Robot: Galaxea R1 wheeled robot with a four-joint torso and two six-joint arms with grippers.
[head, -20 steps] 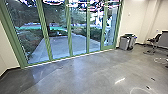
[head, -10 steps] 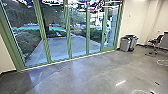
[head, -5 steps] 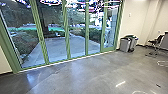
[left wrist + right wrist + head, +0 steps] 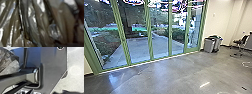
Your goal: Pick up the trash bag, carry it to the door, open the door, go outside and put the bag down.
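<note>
Crumpled, shiny, see-through plastic of the trash bag [image 4: 31,23] shows very close in the left wrist view, with brownish contents behind the folds. In the right wrist view, part of the bag [image 4: 8,62] appears beside the robot's base. The head view has a glass door [image 4: 194,27] in a green frame, at the right end of a row of tall glass panels; it stands closed. How my left gripper meets the bag I cannot tell, nor can I make out the state of my right gripper.
Grey bins [image 4: 210,44] stand by the wall right of the door. Farther right is a dark chair [image 4: 241,42]. Polished concrete floor [image 4: 159,77] lies before the glass, and a paved path [image 4: 159,45] runs outside between plants.
The head view has shifted as the robot moves: the left glass panels slide leftward and the left wall has mostly gone out of the picture.
</note>
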